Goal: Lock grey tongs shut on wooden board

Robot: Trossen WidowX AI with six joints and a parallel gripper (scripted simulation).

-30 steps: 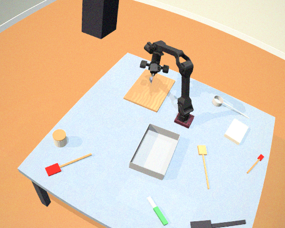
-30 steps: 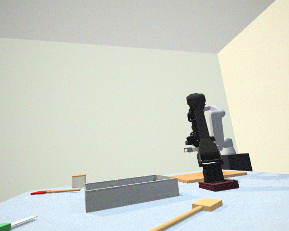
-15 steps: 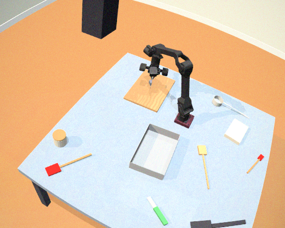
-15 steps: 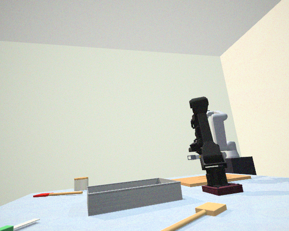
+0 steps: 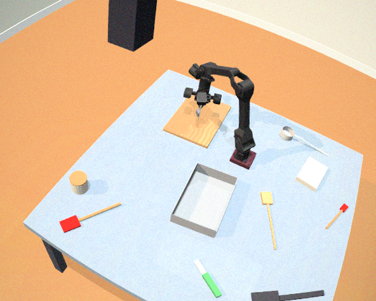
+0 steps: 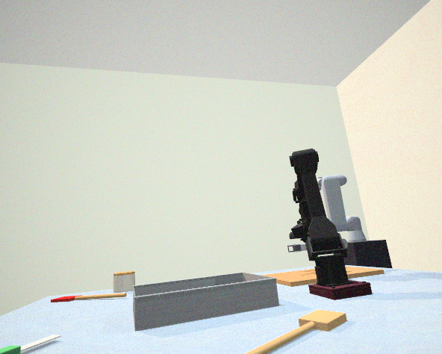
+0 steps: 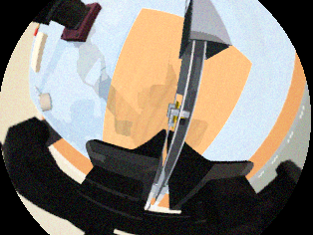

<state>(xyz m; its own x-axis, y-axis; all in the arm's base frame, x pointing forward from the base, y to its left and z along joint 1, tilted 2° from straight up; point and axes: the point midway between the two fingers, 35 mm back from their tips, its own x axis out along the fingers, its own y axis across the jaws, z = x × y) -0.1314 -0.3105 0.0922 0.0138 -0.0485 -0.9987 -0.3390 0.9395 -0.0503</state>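
Note:
The grey tongs (image 5: 197, 112) (image 6: 296, 248) (image 7: 186, 110) are held above the wooden board (image 5: 181, 127) (image 6: 290, 281) (image 7: 132, 65). In the wrist view their long arms lie close together, with a wide grey end at the top and a small yellow and grey part near the fingers. The exterior view shows one end sticking out to the left, roughly level and well above the board. My gripper (image 5: 200, 104) (image 7: 165, 132) is shut on the tongs and points down. The lock inside the hinge is in view. The roasting tin (image 5: 193, 225) (image 6: 206, 302) holds no tongs.
The arm's base (image 5: 243, 157) (image 6: 339, 290) stands beside the board. A metal ladle-like cup (image 5: 287, 133) and a white block (image 5: 312, 173) lie beyond it. A lidded jar (image 5: 79, 183), a red spatula (image 5: 70, 223) and a wooden tool (image 5: 267, 197) are farther off.

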